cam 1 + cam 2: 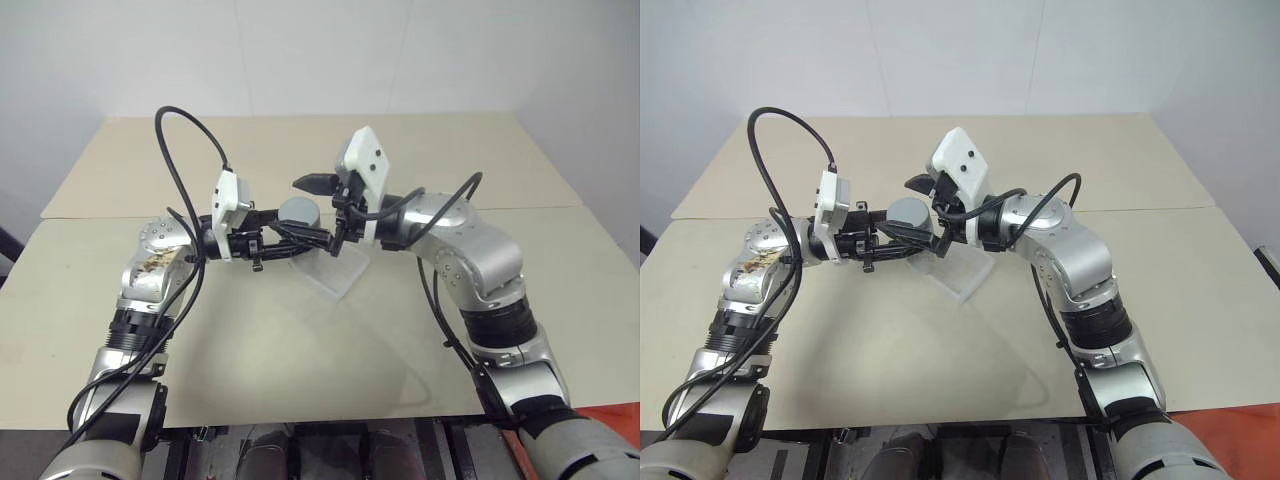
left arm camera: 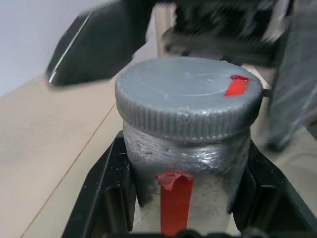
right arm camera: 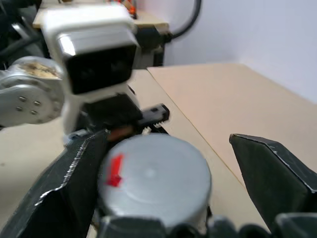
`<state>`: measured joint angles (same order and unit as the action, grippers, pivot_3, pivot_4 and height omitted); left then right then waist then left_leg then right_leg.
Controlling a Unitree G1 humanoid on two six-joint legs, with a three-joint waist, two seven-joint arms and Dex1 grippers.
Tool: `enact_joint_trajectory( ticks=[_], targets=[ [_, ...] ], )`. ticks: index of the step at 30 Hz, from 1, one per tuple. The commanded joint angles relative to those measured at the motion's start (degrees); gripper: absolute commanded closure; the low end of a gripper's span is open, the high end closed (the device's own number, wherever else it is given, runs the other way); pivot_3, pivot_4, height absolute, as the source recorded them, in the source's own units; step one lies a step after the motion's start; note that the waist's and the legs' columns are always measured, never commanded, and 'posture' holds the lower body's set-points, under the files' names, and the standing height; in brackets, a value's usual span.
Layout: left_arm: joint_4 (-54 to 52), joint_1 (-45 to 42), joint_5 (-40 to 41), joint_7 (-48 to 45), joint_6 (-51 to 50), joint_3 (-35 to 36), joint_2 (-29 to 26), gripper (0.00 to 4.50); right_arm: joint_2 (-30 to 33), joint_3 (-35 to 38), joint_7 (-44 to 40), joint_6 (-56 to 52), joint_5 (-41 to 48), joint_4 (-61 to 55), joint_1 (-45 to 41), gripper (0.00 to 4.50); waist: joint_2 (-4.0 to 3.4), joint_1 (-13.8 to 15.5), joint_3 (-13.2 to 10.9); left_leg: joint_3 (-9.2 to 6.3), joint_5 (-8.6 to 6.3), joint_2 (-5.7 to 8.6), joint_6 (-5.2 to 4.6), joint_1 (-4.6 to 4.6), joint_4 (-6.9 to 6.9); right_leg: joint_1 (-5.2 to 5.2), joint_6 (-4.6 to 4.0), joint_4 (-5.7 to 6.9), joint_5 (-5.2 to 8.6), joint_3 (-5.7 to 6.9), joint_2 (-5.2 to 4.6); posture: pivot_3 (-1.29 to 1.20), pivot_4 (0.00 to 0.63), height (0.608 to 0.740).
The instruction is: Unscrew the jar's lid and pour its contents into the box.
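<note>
Centrally, jar (image 2: 185, 198): clamped at its body by left pincer (image 1: 300, 240), held above the surface (image 1: 300, 350). Lid (image 2: 188, 99): screwed on jar. Right pincer (image 3: 163, 163): spread wide, fingers either side of lid. Box (image 1: 335, 272): beneath and just behind jar.

Both arms are built of silver-grey rounded segments joined by black ribbed collars. A white boxy camera housing is mounted on each wrist — the right one (image 1: 366, 172) marked by two small dark screw dots, the left one (image 1: 228, 203) likewise. Black cables are looped from the housings along the arms. Round screw heads are seen on the left wrist joint (image 3: 27, 104). The left pincer (image 1: 283, 243) and right pincer (image 1: 333, 208) are fitted with black, angular fingers.
</note>
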<state>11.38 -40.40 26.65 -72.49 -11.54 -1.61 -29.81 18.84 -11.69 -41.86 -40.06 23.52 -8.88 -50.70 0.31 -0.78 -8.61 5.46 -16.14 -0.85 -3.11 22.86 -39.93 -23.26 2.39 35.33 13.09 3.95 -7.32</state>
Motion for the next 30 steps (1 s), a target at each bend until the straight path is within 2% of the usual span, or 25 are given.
enact_joint_trajectory(
  ticks=[1, 16, 23, 26, 30],
  targets=[
    [-3.3, 0.2, 1.2, -0.1, -0.2, 1.8, -1.0, 2.43, 0.9, 1.3, 0.3, 0.8, -1.1, 0.4, -1.0, 0.01, 0.0, -0.1, 0.0, 0.0, 0.0, 0.0, 0.0, 0.0, 0.01, 0.0, 0.0, 0.0, 0.0, 0.0, 0.0, 0.0, 0.15, 0.74],
    [-6.2, 4.1, 3.4, -3.1, -2.8, 4.1, -6.4, 2.43, 8.6, 8.0, -2.2, 2.2, 1.4, -0.9, 2.8, 0.01, 0.0, 0.2, 0.0, -0.01, 0.0, -0.01, 0.0, 0.0, 0.01, 0.03, 0.0, -0.04, 0.0, 0.0, -0.02, 0.0, 0.15, 0.74],
    [-5.6, 3.7, 2.6, -1.0, -2.2, 3.8, -4.8, 2.43, 8.9, 8.8, -5.1, 2.0, 3.4, -4.6, 4.3, 0.01, 0.0, -0.2, 0.0, 0.03, 0.0, -0.02, 0.0, -0.01, 0.06, -0.01, 0.0, -0.03, 0.0, -0.04, 0.0, 0.0, 0.15, 0.74],
    [-3.6, 2.0, 0.9, 0.6, -1.0, 2.8, -3.1, 2.43, 7.2, 9.5, -5.6, -0.3, 7.3, -7.0, 2.3, 0.01, 0.0, 0.0, 0.0, 0.01, 0.0, -0.02, 0.0, -0.01, 0.05, 0.0, 0.0, -0.03, 0.0, -0.03, 0.0, 0.0, 0.15, 0.74],
    [-1.4, 0.0, -0.3, 1.2, 0.1, 2.1, -0.9, 2.43, 5.0, 7.2, -4.9, -0.6, 7.8, -7.7, 0.5, 0.01, 0.0, 0.0, 0.0, 0.0, 0.0, 0.0, 0.0, -0.01, 0.03, 0.01, 0.0, -0.02, 0.0, -0.02, 0.0, 0.0, 0.15, 0.74]
  ],
)
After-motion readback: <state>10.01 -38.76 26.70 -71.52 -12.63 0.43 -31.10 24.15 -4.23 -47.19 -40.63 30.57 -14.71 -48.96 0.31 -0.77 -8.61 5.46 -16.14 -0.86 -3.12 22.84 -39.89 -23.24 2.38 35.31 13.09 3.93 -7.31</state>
